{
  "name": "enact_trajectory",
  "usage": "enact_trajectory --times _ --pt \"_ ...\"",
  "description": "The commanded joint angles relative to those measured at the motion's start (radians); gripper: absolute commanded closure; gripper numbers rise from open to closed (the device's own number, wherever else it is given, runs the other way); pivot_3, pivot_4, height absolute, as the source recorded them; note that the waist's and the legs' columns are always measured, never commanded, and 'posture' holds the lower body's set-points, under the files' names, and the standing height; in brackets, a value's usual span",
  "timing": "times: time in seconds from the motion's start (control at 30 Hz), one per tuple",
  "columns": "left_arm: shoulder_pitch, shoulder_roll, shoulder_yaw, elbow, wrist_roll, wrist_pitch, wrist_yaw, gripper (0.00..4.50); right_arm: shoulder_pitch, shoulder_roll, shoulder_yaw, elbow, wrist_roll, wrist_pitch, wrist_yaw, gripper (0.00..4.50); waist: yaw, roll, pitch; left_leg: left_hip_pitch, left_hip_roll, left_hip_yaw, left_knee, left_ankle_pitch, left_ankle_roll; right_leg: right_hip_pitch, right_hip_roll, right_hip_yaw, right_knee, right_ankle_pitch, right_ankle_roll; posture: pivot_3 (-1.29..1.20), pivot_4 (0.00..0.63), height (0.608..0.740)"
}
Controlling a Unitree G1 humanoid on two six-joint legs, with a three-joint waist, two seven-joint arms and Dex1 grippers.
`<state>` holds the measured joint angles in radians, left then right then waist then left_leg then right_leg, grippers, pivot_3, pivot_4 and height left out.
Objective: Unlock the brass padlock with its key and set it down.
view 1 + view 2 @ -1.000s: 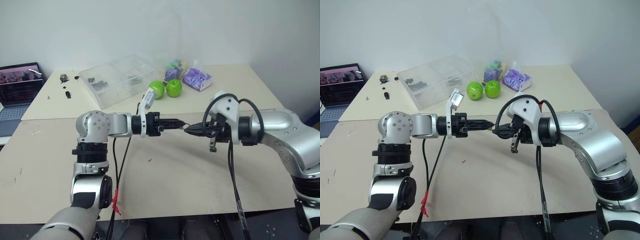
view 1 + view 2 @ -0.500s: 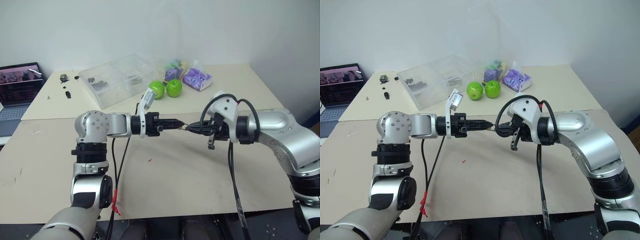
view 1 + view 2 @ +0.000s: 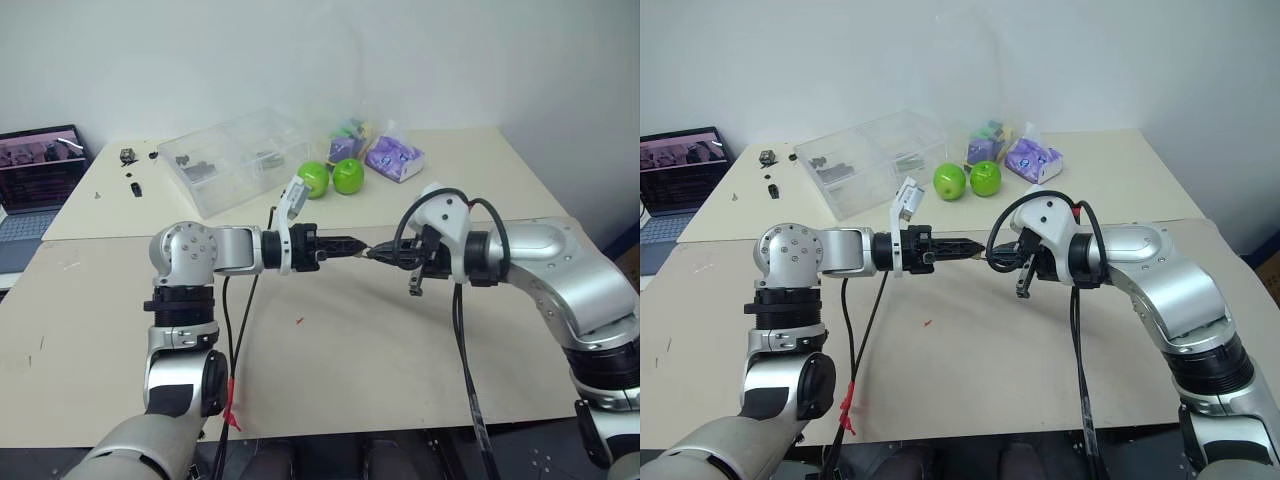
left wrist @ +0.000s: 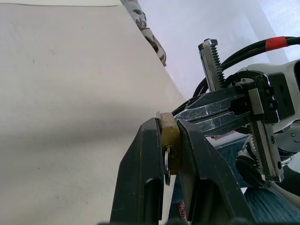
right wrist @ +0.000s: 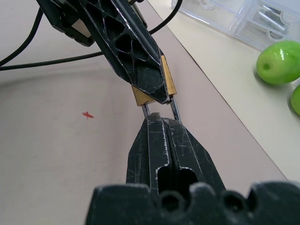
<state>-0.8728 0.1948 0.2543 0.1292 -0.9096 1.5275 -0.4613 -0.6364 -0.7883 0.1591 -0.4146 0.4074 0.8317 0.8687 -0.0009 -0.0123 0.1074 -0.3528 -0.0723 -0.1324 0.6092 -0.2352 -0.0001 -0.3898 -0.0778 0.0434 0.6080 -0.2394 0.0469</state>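
Note:
The brass padlock (image 4: pixel 168 133) is held above the table between the two black fingers of my left gripper (image 4: pixel 167 125), which is shut on its body. A small silver loop (image 4: pixel 166 161) shows under the body between those fingers; it may be the head of the key. The padlock's thin silver shackle (image 5: pixel 174 108) points at my right gripper (image 5: pixel 159 119), which is shut, its tips right at the shackle. Whether it grips the shackle I cannot tell. From the head views the two grippers (image 3: pixel 362 247) (image 3: pixel 385 254) meet tip to tip over the middle of the table.
At the back stand a clear plastic box (image 3: pixel 230 155), two green apples (image 3: pixel 315 178) (image 3: pixel 348 176) and a purple packet (image 3: pixel 395 158). A laptop (image 3: pixel 40 170) sits far left beside small dark parts (image 3: pixel 130 170). A red speck (image 3: pixel 299 321) lies on the table below the grippers.
My right forearm has swung slightly. Both grippers' tips stay together at the padlock, and the left gripper keeps its hold.

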Motion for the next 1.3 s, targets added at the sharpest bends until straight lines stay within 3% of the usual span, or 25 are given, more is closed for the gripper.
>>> enact_trajectory --times 0.03,0.4,0.77,1.1,1.3 --pt "-0.039 -0.001 0.024 -0.048 -0.042 0.003 -0.016 4.43 -0.002 0.001 -0.004 0.017 -0.024 -0.031 -0.005 4.48 0.000 0.000 0.000 0.000 0.000 0.000 0.000 0.000 0.000 0.000 0.000 0.000 0.000 0.000 0.000 0.00 0.150 0.740" --pt "-0.030 -0.001 0.017 -0.049 -0.040 -0.001 -0.019 4.43 -0.035 -0.067 -0.009 0.081 -0.047 -0.094 0.069 4.48 0.000 0.000 0.000 0.000 0.000 0.000 0.000 0.000 0.000 0.000 0.000 0.000 0.000 0.000 0.000 0.00 0.150 0.740" --pt "-0.021 0.005 0.017 -0.056 -0.051 -0.003 -0.013 4.43 -0.020 -0.039 -0.003 0.095 -0.073 -0.119 0.078 4.48 -0.003 0.000 0.000 0.000 0.000 0.000 0.000 0.000 0.000 0.000 0.000 0.000 0.000 0.000 0.000 0.00 0.150 0.740" --pt "-0.012 0.018 -0.004 -0.045 -0.041 -0.020 -0.028 4.43 -0.031 -0.104 -0.041 0.085 -0.060 -0.105 0.125 4.48 -0.002 0.000 0.000 0.000 0.000 0.000 0.000 0.000 0.000 0.000 0.000 0.000 0.000 0.000 0.000 0.00 0.150 0.740" --pt "-0.012 0.011 -0.016 -0.040 -0.037 -0.032 -0.032 4.43 -0.046 -0.083 -0.047 0.066 -0.046 -0.075 0.109 4.48 -0.003 0.000 0.000 0.000 0.000 0.000 0.000 0.000 0.000 0.000 0.000 0.000 0.000 0.000 0.000 0.00 0.150 0.740"
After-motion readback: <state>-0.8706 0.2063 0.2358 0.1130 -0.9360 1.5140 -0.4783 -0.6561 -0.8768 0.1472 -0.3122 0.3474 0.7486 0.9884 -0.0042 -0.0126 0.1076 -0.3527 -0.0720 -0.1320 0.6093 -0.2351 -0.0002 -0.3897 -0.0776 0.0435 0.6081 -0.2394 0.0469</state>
